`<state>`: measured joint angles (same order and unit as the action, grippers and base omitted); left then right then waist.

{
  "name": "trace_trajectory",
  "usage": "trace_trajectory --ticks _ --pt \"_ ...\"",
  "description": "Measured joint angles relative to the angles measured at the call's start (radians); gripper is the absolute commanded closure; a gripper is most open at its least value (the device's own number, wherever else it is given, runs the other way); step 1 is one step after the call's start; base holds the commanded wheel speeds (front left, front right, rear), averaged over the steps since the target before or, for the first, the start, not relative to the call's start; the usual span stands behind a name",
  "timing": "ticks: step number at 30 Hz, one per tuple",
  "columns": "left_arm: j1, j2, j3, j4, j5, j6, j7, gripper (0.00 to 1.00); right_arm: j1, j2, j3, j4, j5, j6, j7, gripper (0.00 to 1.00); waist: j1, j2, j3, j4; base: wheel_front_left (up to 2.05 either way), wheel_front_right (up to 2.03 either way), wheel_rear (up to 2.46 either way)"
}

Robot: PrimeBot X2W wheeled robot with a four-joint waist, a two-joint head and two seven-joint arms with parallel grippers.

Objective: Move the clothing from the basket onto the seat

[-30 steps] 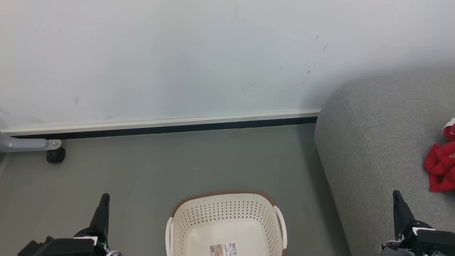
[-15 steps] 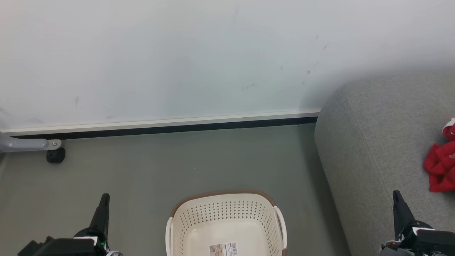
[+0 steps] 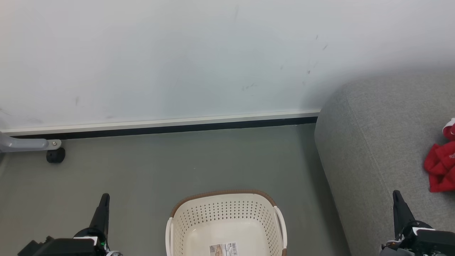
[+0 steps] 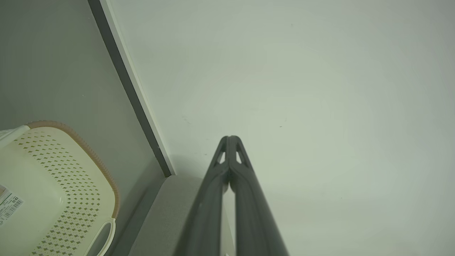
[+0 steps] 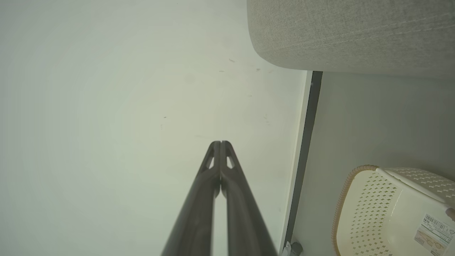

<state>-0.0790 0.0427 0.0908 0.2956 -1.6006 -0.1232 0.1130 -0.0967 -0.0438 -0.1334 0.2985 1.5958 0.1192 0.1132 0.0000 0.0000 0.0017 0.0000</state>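
At the lower corners of the head view, the left jaws and right jaws both stand fully closed, each pair of dark fingers pressed together tip to tip and gripping nothing; the left pair is over the floor, the right pair over the front part of the seat. Between them, at the bottom edge, sits one basket: cream-white plastic, perforated walls, brown trim along the far rim, a handle at each side. The part of its base in view carries one label sticker with a barcode; the print is too small to read. The clothing lies on the seat, well apart from the basket, at the right edge of the view: a crumpled bright red heap, with a further red piece banded in white just beyond it. Both are cut by the frame, so the number of garments cannot be told. Small white lettering shows on the heap but is not legible. The seat is a single grey woven cushion with a rounded corner and a seam line running along its left side. Beyond it, a pale scuffed wall meets the grey floor at a white-and-black skirting. One black castor under a grey leg stands at the far left.
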Motion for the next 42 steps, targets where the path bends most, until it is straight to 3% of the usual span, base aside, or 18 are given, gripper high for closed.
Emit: trace_trajectory --ticks 42 --pt "0.000 0.000 0.000 0.000 0.000 0.000 0.000 1.00 0.000 0.000 0.000 0.000 0.000 0.000 0.000 1.00 0.0000 0.0000 0.000 0.000 0.00 0.00 0.00"
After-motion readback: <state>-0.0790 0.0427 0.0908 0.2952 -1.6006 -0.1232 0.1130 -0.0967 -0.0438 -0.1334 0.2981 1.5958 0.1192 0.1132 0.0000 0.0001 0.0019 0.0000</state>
